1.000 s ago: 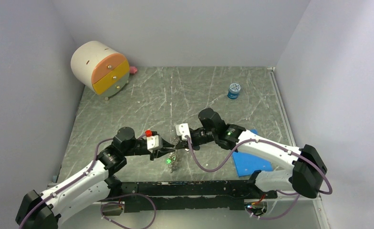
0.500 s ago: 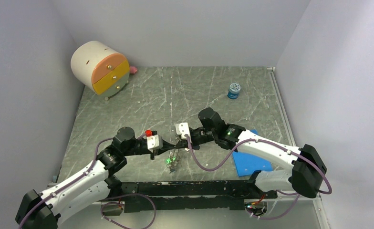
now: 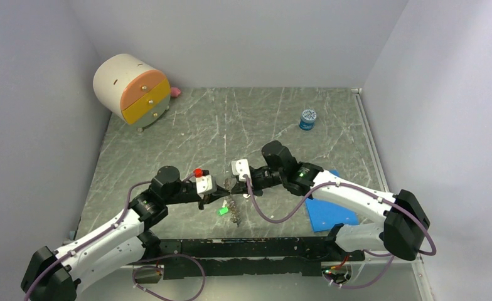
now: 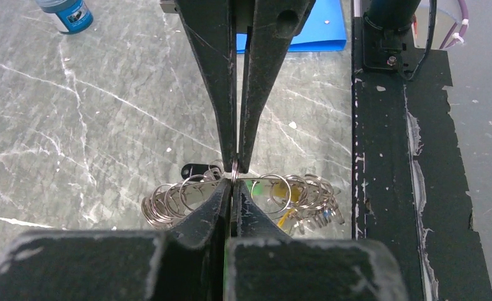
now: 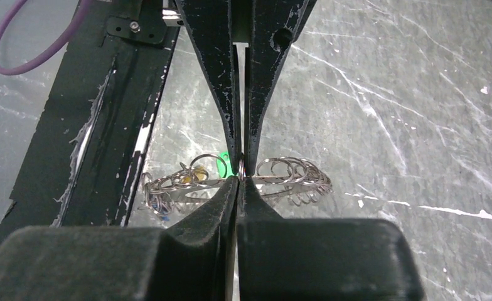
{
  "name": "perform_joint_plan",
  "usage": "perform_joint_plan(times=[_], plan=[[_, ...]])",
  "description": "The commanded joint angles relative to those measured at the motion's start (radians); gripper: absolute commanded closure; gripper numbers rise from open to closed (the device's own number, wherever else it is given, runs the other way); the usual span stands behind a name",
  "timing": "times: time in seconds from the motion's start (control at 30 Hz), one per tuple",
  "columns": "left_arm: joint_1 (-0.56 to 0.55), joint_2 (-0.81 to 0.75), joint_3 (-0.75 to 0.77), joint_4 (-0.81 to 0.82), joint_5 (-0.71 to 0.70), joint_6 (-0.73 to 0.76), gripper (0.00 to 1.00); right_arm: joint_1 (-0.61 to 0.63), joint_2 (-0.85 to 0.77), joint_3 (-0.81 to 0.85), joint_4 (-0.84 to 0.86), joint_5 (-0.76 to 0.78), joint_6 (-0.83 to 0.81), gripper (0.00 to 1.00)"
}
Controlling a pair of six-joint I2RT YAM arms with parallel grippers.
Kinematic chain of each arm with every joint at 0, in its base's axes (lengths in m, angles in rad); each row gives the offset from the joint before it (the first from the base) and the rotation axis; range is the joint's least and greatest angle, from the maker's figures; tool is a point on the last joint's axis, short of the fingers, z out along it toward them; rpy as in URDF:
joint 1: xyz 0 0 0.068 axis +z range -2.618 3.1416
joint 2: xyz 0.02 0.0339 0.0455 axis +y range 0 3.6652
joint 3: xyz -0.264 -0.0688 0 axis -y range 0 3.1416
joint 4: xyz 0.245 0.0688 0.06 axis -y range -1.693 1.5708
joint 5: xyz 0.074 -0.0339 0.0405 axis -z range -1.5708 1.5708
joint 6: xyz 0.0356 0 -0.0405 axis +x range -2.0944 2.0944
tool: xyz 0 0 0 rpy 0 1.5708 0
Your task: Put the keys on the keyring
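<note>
The left arm and right arm bend inward and meet tip to tip at the keyring. The left gripper reaches it from its left and the right gripper from its right. Both sets of jaws are pressed together, seemingly pinching its wire at the same spot.

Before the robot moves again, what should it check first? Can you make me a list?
1. Right gripper shut on the keyring: ok.
2. Left gripper shut on the same keyring: ok.
3. Every key threaded on it: cannot tell; the green key sits in the tangle.
4. Keyring lifted off the table: ok.
5. Blue jar far from both arms: ok.
</note>
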Motion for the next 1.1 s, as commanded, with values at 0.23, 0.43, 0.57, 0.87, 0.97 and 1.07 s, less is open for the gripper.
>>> perform_joint_plan(times=[0.23, 0.43, 0.57, 0.87, 0.97, 1.07], plan=[[-0.002, -0.029, -0.024, 0.131, -0.021, -0.081, 0.97, -0.139, -0.102, -0.135, 0.394, -0.109, 0.255, 0.31], [-0.002, -0.068, -0.079, 0.219, -0.033, -0.096, 0.98, -0.25, -0.185, -0.261, 0.613, -0.071, 0.439, 0.03], [-0.002, -0.087, -0.111, 0.282, -0.021, -0.087, 0.97, -0.26, -0.225, -0.33, 0.709, 0.037, 0.501, 0.01], [-0.002, -0.13, -0.119, 0.254, -0.053, -0.036, 0.97, -0.262, -0.166, -0.18, 0.366, 0.371, 0.659, 0.01], [-0.003, -0.153, -0.126, 0.246, -0.095, -0.037, 0.97, -0.262, -0.153, -0.209, 0.358, 0.364, 0.656, 0.01], [-0.003, -0.174, -0.122, 0.216, -0.117, -0.033, 0.97, -0.262, -0.158, -0.245, 0.364, 0.395, 0.726, 0.01]])
